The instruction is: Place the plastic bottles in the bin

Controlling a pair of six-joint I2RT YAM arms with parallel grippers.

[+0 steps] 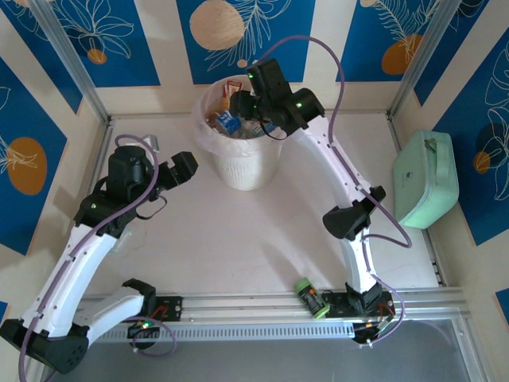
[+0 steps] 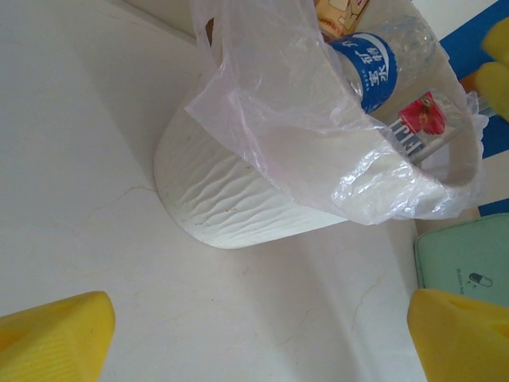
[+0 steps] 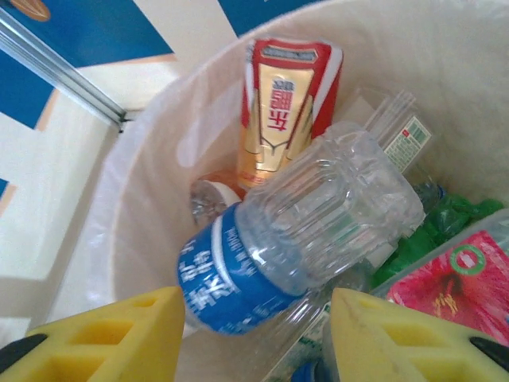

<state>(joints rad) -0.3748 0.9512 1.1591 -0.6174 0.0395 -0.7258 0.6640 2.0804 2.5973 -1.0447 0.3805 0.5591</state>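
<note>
White tabletop (image 1: pixel 262 239), blue-leaf walls (image 1: pixel 127 40); left jaws apart; right jaws over bin (image 1: pixel 238 171), grip unclear.

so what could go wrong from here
The bin looks nearly full: the blue-label bottle by the right tool sits high and might roll out. The loose liner could snag the tool. The green bottle lies close beside the right arm's base, awkward to grasp.
</note>
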